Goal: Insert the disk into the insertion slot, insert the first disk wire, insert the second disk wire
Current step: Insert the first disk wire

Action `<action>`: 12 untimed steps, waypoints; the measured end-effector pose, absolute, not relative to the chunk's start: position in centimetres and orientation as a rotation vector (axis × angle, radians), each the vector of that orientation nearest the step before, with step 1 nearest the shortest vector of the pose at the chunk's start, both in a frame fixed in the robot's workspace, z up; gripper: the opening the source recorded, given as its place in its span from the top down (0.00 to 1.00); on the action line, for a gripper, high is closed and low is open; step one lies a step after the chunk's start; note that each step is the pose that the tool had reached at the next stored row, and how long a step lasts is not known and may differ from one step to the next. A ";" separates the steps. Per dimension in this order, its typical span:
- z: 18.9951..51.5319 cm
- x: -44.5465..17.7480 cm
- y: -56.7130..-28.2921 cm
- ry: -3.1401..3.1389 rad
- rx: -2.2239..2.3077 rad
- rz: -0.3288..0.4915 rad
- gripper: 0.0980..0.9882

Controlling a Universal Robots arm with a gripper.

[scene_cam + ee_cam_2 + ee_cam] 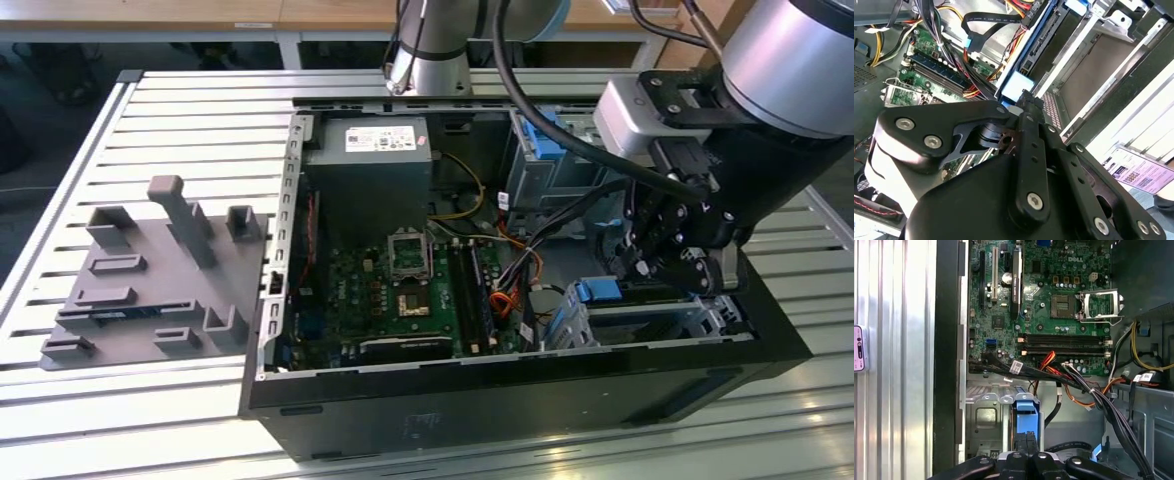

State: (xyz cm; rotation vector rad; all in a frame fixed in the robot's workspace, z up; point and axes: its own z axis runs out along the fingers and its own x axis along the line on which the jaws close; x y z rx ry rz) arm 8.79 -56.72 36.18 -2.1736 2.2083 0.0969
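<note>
Black end effector (1026,436) narrow, fingertips together against blue-framed silver rectangular disk (1026,412), which sits in perforated grey sheet-metal insertion slot (985,415).

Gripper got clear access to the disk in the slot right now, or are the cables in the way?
Likely yes: the gripper sits right at the disk in the insertion slot; the cable bundle runs beside it, not across.

Arm (787,60) angled downward, hand (1026,441) pointing down, fingers (1021,441) pinched together

silver arm (801,60), black cables (503,50), black screw-studded end effector (674,270).
</note>
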 end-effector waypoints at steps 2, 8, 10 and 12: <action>36.2 8.9 -56.7 2.208 -2.174 0.097 0.99; 36.2 9.6 -56.7 2.209 -2.173 0.097 0.99; 36.2 10.0 -56.7 2.209 -2.173 0.097 0.99; 36.2 10.1 -56.7 2.209 -2.173 0.097 0.99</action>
